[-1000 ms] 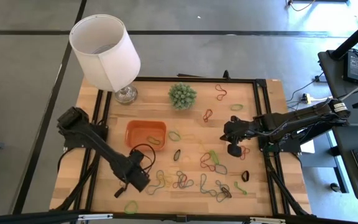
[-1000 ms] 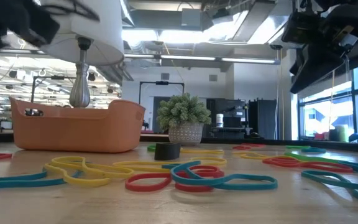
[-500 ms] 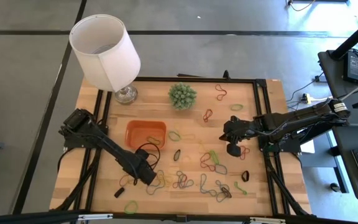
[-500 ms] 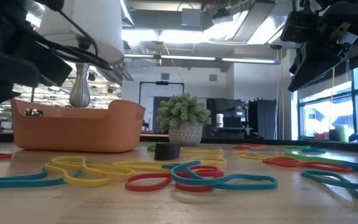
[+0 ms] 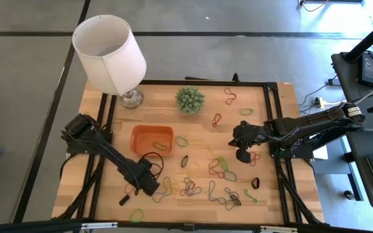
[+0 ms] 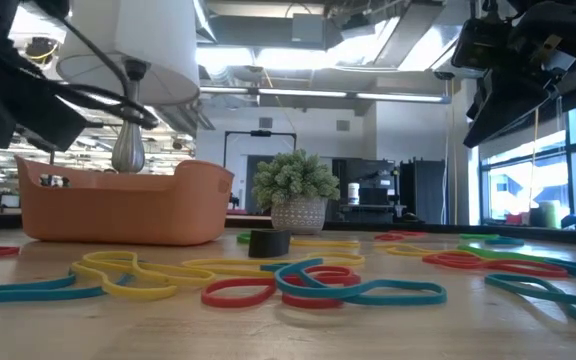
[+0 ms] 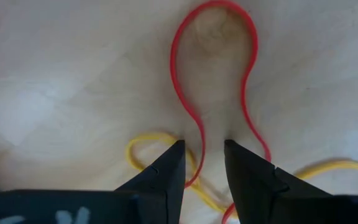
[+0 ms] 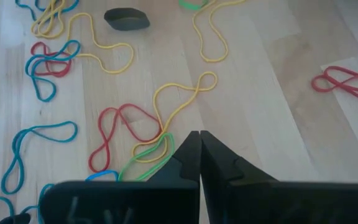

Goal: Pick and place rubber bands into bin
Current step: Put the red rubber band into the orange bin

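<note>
Several rubber bands (image 5: 203, 188) in red, yellow, green, blue and black lie loose over the near half of the wooden table. The orange bin (image 5: 152, 139) sits left of centre, and in the low view the bin (image 6: 118, 205) stands at the left. My left gripper (image 5: 153, 188) points down near the front edge. It is open, with one strand of a red band (image 7: 173, 68) running between its fingers (image 7: 202, 146). A yellow band (image 7: 135, 143) lies beside it. My right gripper (image 5: 241, 139) hangs shut above the bands at the right (image 8: 199, 134).
A white lampshade on a glass base (image 5: 109, 55) stands at the far left corner. A small potted plant (image 5: 190, 99) is at the far middle. A small black piece (image 5: 124, 200) lies near the front left. Black rails (image 5: 274, 129) border the table.
My left gripper has come down toward the table and gone a little toward the front edge, over the bands near the front edge.
</note>
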